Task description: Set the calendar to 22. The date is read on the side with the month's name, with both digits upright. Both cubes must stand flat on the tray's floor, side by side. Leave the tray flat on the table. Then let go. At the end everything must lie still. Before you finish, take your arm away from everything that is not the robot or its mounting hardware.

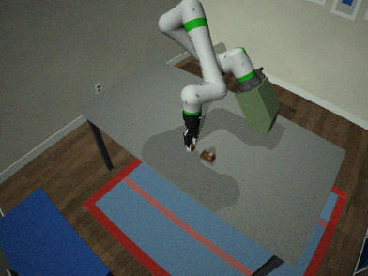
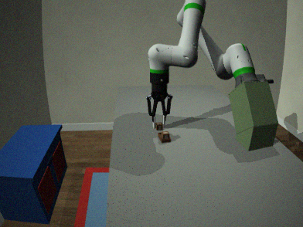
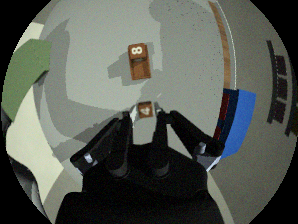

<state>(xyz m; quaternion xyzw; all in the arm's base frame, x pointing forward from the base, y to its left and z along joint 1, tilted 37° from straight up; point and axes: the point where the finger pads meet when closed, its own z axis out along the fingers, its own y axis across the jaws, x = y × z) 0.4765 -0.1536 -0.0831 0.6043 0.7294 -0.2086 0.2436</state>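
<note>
I have the gripper [image 2: 158, 123] pointing straight down over the grey table [image 2: 201, 174], just short of the calendar tray [image 3: 140, 71]. The loose date cube [image 3: 145, 110] sits between the fingertips. The jaws stand a touch wider than the cube, so I judge it released: narrow, but clamping nothing. I read this as a set-down beside the tray so I can take the cube again on other faces and bring a 2 to the front. It makes sense to do that here, since re-gripping inside the tray would crowd its walls.

The tray lies flat on the table, near the gripper but apart from it. The second cube [image 3: 137, 50] stands in its far end, and the near half shows bare wooden floor, which I take as the slot kept for the cube under my fingers.

Much is unclear. I cannot tell whether the loose cube rests fully on the table or hangs just above it, because the fingertips cover its lower edges in the exterior view. Its top face shows a 4 in the wrist view. The top face of the cube in the tray shows a rounded figure, perhaps an 8, but I would not trust that. The month face is not legible in any view, so I cannot say which side of the tray is the front. The wrist body blacks out the lower part of its own view.
</note>
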